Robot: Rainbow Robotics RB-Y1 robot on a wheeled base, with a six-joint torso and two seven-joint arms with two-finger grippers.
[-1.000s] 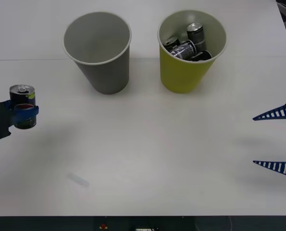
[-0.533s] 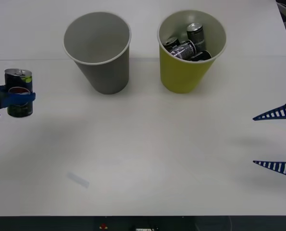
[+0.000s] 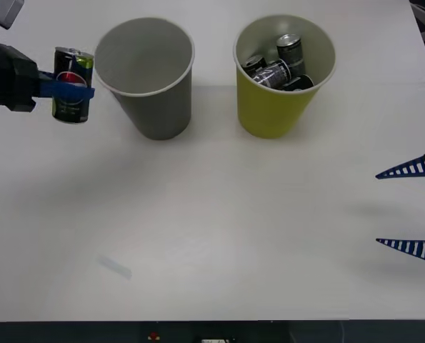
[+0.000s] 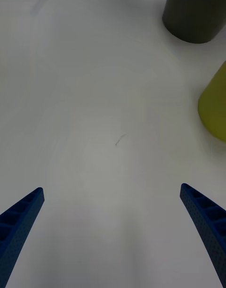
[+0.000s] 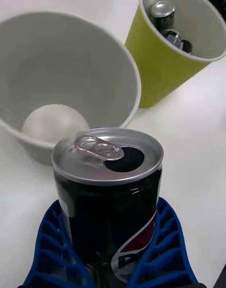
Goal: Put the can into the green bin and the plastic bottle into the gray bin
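My left gripper (image 3: 73, 88) is shut on the can (image 3: 72, 85), a small dark can with a silver opened top (image 5: 107, 156), held upright in the air just left of the gray bin (image 3: 146, 75). The gray bin's inside (image 5: 56, 94) looks bare. To its right stands the green bin (image 3: 283, 71), which holds several dark cans (image 3: 280, 68). My right gripper (image 3: 410, 208) hovers open over the table's right side, away from both bins. The plastic bottle is out of view.
The white table (image 3: 219, 229) spreads wide in front of the bins. A faint smudge (image 3: 116, 266) marks its near left part. A seam (image 3: 26, 88) runs across the table behind the bins.
My left gripper has lifted the can up and carried it right and away from me, from the table's left edge to beside the gray bin's rim. The right arm has not moved.
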